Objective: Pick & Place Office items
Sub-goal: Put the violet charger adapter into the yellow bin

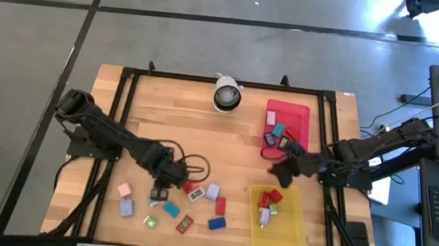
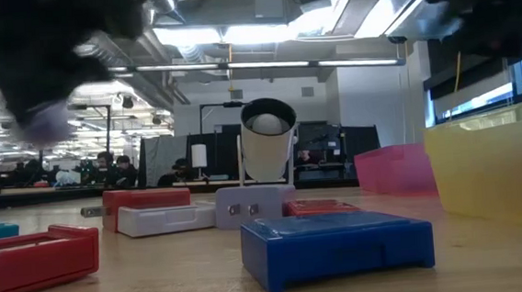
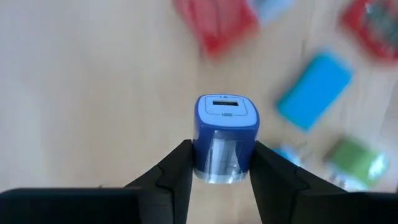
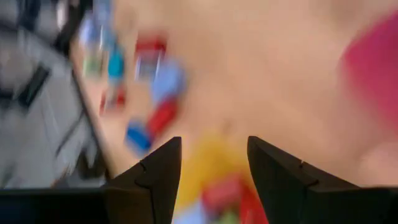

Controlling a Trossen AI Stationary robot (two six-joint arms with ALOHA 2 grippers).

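Note:
My left gripper (image 1: 161, 188) points down over the table's near left part, shut on a blue block with a clear lower half (image 3: 225, 127). In the low view the gripper is a dark blur at upper left with the block a pale blue smear (image 2: 47, 119) under it. Several other office items lie flat around it: pink (image 1: 124, 188), lilac (image 1: 126, 207), teal (image 1: 171, 209), red (image 1: 220, 205), blue (image 1: 216, 222). My right gripper (image 1: 283, 175) hangs open and slanted between the red tray and the yellow tray, with nothing between its fingers (image 4: 158, 180). My left gripper pinches the blue block between its two fingers, which lie on two opposite sides of its clear lower half (image 3: 219, 163). The fingers come from above, pointing down. The block's blue end faces up, and it hangs clear of the wood.
A red tray (image 1: 299, 114) at the far right and a yellow tray (image 1: 281, 236) at the near right each hold several items. A white round camera (image 1: 226, 96) stands at the far middle. A black cable loops (image 1: 197, 166) beside my left gripper. Black rails frame the table.

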